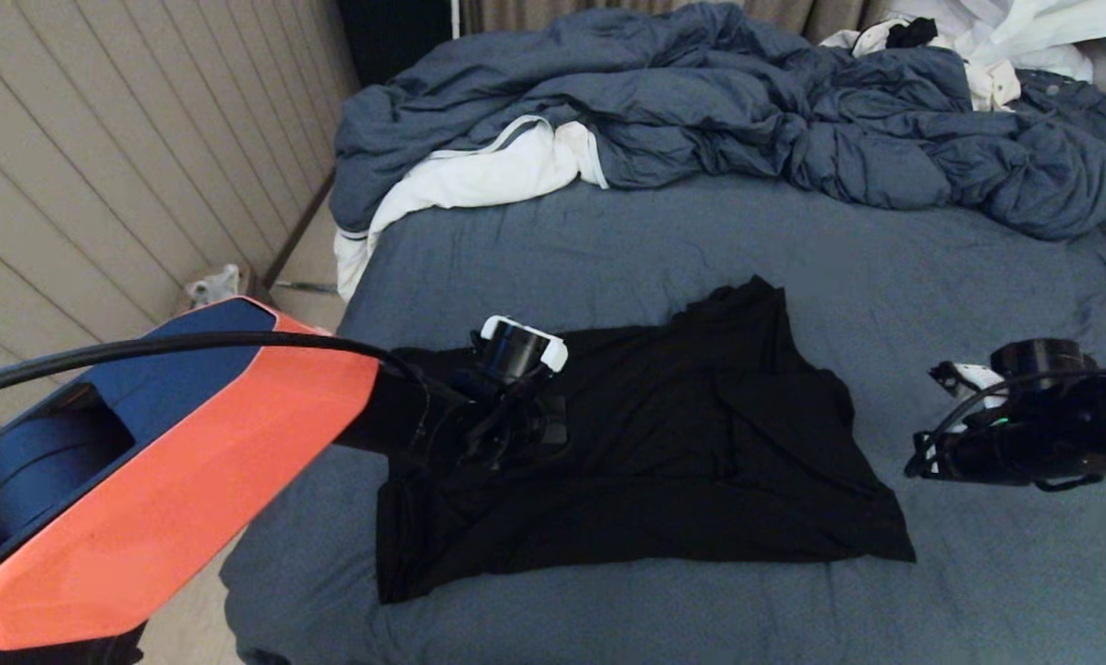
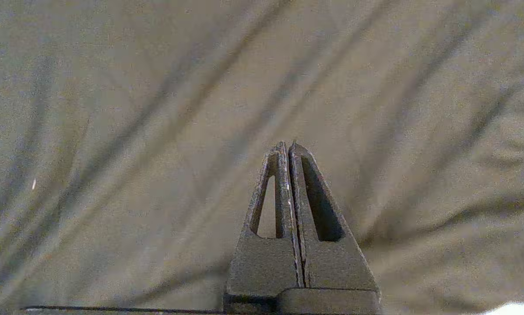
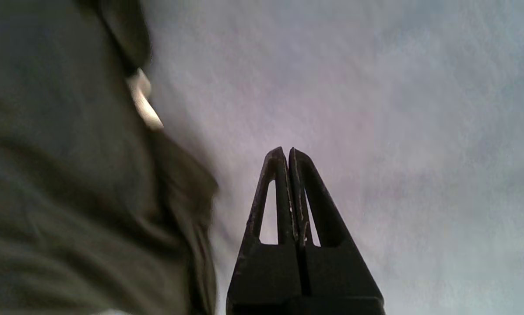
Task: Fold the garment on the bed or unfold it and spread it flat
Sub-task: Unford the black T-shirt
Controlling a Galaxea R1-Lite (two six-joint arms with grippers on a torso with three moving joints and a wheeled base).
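Observation:
The garment is a black T-shirt lying on the slate-blue sheet of the bed, with a flap folded over its right half and one corner pointing toward the duvet. Its print is hidden. My left gripper hovers over the shirt's left part. In the left wrist view the left gripper is shut with nothing between its fingers, and creased shirt fabric fills the frame. My right gripper hangs over bare sheet just right of the shirt. There the right gripper is shut and empty, with the shirt's edge beside it.
A rumpled blue duvet with white lining lies across the far side of the bed. A white clothes pile sits at the far right. A panelled wall and a strip of floor run along the bed's left edge.

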